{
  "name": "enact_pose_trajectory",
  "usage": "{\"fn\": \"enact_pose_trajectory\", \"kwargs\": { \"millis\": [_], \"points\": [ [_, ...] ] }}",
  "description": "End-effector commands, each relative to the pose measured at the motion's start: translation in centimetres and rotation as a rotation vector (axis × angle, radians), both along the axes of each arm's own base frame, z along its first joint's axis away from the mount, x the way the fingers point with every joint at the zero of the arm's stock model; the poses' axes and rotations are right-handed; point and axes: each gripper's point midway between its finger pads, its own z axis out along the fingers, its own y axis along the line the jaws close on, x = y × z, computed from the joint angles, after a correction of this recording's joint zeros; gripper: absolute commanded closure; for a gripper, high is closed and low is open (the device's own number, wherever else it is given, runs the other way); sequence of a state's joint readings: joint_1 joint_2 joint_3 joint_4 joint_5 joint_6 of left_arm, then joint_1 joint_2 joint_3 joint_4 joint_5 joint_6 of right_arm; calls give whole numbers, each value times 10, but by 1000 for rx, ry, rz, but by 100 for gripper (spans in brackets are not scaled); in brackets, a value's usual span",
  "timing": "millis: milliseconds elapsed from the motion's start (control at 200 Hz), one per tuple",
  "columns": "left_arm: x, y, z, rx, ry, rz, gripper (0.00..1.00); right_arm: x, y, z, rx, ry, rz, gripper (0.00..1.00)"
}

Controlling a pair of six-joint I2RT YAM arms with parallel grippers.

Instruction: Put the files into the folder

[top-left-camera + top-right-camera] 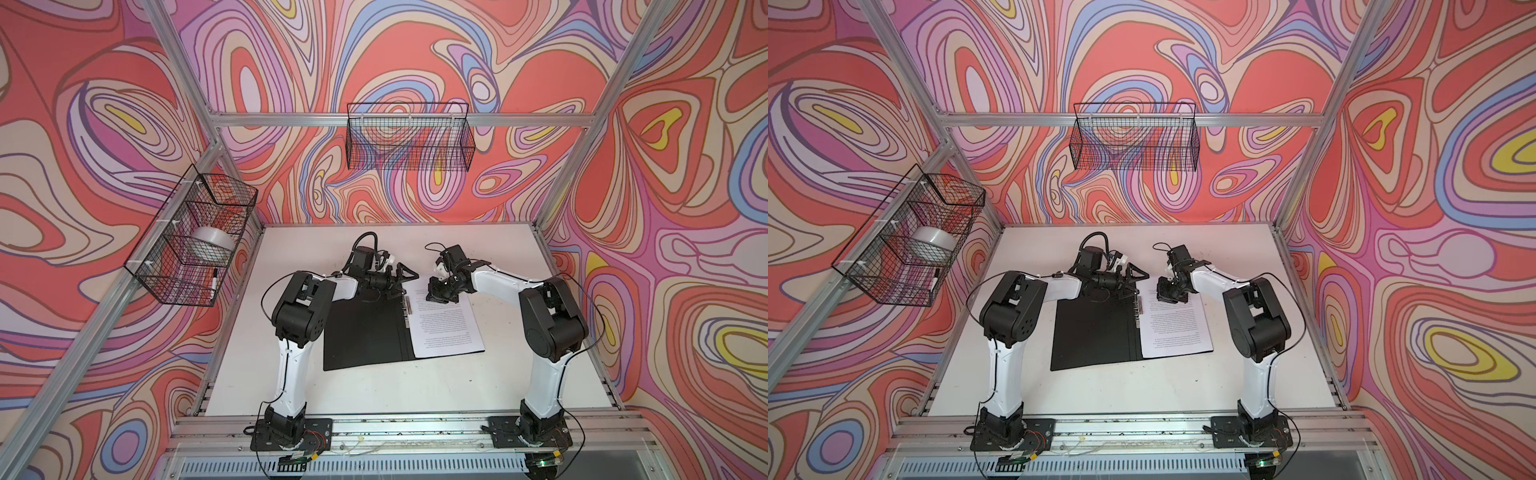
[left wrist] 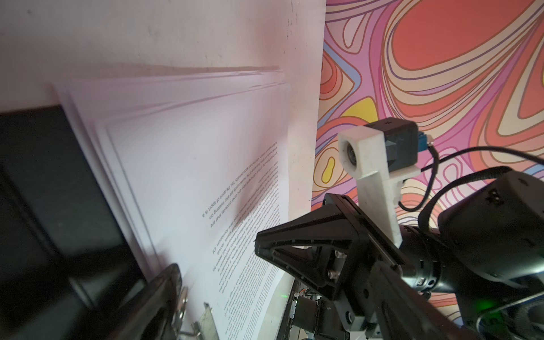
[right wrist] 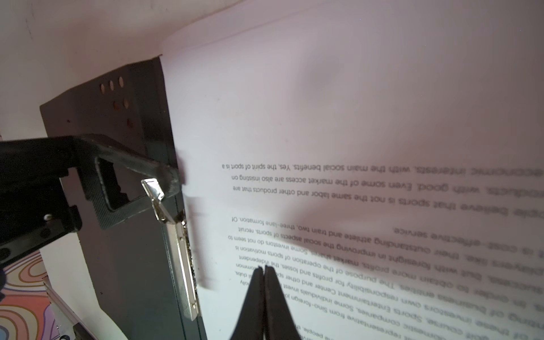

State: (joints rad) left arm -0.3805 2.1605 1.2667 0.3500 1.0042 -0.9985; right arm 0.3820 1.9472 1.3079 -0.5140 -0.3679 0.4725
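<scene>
One thin flat folder (image 1: 365, 332) lies open on the white table (image 1: 478, 395), black inside faces up. One stack of white printed paper sheets (image 1: 451, 328) lies on its right half, beside one metal clip (image 3: 182, 259). The left gripper (image 1: 399, 284) has wide jaws at the clip; the right gripper (image 3: 264, 269) is closed and empty above the top sheet.

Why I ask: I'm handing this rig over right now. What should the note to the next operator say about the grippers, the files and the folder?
Left gripper: open, at the far end of the folder's spine, with one finger beside the raised lever of the metal clip.
Right gripper: shut and holding nothing, tips down at the top sheet near the clip.
Folder: lies open on the table, black insides up.
Files: stacked on the folder's half on the right arm's side, edge along the clip.
Done: the files are on the open folder.
Left: probably clamp the sheets, then close the cover.
</scene>
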Motion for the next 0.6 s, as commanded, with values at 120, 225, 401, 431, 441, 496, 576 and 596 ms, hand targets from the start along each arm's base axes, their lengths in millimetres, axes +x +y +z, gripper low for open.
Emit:
{"fn": "enact_pose_trajectory", "kwargs": {
  "millis": [120,225,401,431,441,496,576,596],
  "points": [
    [-4,0,29,-58,-48,5,0,5,-1,9,5,-16,-11,100],
    [-8,0,37,-69,-60,-2,0,12,-16,17,19,-27,-56,100],
    [-16,-1,41,-76,-58,-16,0,20,-56,28,15,-48,-153,66],
    [-17,-1,41,-76,-60,-17,0,21,-67,29,6,-51,-185,57],
    [-17,-1,41,-76,-59,-16,0,22,-71,29,5,-53,-193,55],
    [-19,-1,40,-76,-61,-16,0,24,-90,29,1,-59,-241,46],
    [-20,-1,39,-77,-55,-19,0,24,-117,25,-49,-60,-293,35],
    [-19,-1,40,-79,-57,-18,0,24,-122,24,-64,-61,-299,33]
  ]
}}
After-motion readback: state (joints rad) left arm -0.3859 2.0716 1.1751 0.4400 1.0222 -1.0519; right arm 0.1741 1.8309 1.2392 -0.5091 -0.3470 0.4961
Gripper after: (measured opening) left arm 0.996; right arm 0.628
